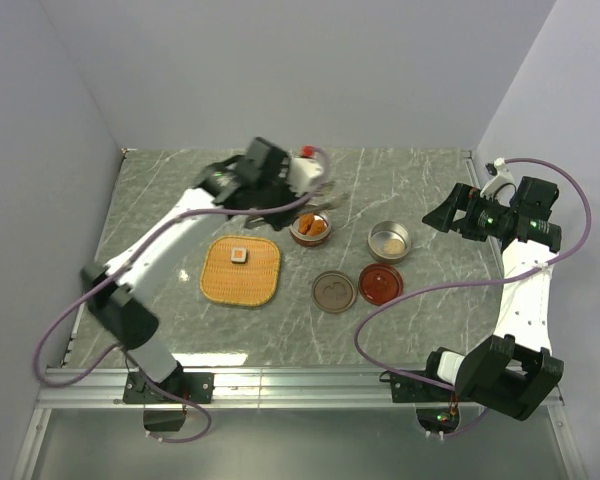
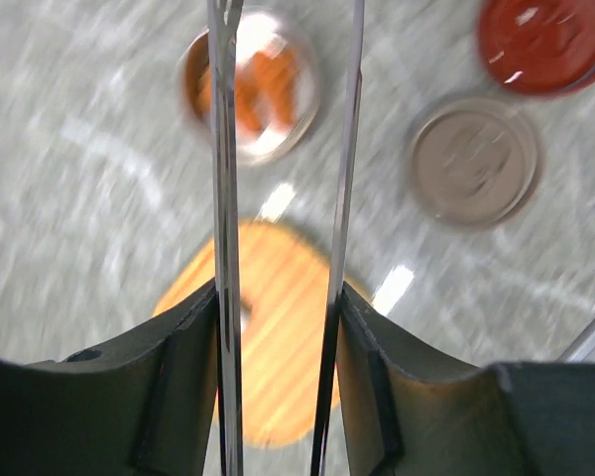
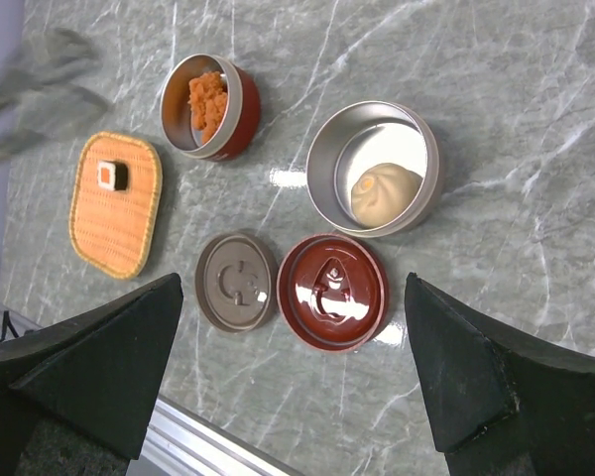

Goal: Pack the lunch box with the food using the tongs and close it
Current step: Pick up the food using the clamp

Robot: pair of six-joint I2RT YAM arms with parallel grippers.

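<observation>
- The tongs (image 2: 224, 198) run out between the fingers of the left gripper (image 2: 278, 317). It pinches them, one thin silver arm against each finger, and the two arms stand a little apart.
- Seen from above, the tong tips are close by the red tin (image 1: 310, 228), which holds the orange-brown nuggets (image 3: 206, 99).
- The white square piece (image 1: 239, 255) has an orange centre and lies on the woven tray (image 1: 260, 285), near the side away from the arm's base.
- The pale ball (image 3: 385, 186) sits in the silver tin (image 3: 322, 164).
- The red lid (image 3: 332, 293) and the grey-brown lid (image 3: 236, 281) lie flat, side by side.
- The right gripper (image 1: 445, 215) is spread wide and holds nothing, to the right of the silver tin.
</observation>
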